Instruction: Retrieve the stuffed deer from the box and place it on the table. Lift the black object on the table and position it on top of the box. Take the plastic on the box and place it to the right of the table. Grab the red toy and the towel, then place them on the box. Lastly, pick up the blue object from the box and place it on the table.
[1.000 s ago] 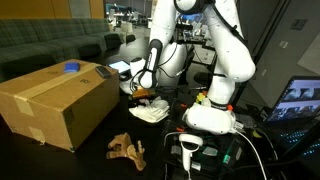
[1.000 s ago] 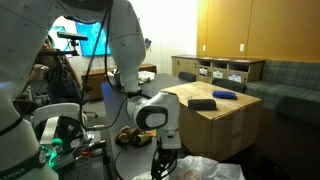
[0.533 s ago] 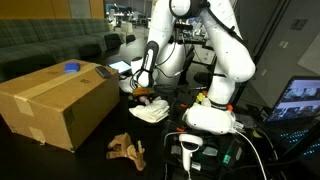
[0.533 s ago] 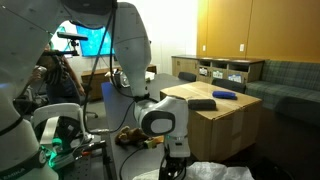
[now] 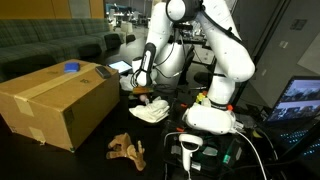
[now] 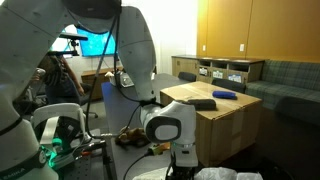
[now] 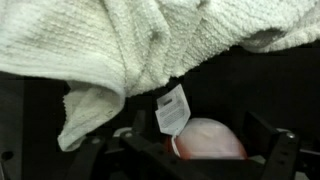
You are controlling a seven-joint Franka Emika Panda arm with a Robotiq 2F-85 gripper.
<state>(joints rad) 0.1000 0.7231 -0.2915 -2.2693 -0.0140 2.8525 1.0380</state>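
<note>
At the left in an exterior view, the box [image 5: 60,105] is plain brown cardboard, square-edged with tape strips. The small bright blue object [image 5: 70,68] lies flat on its lid, and the dark, elongated black object [image 6: 202,104] lies on the same lid. In front of the box the stuffed deer [image 5: 127,150], floppy tan plush with thin splayed legs, lies on the dark table [image 5: 85,162]. Further right the towel [image 5: 150,112] is a crumpled pale heap, and the gripper [image 5: 140,90] hangs just above it. In the wrist view the towel shows a looped terry weave and a hemmed corner hanging down. Below its white label sits the red toy [image 7: 210,140], smooth and round, between the dark fingers [image 7: 283,150], which stand spread wide and not closed on it. Since a second ago, the glossy white arm joint [image 6: 165,128] has swung rightward and lower in an exterior view. The box, the deer and the things on the lid have not moved.
</note>
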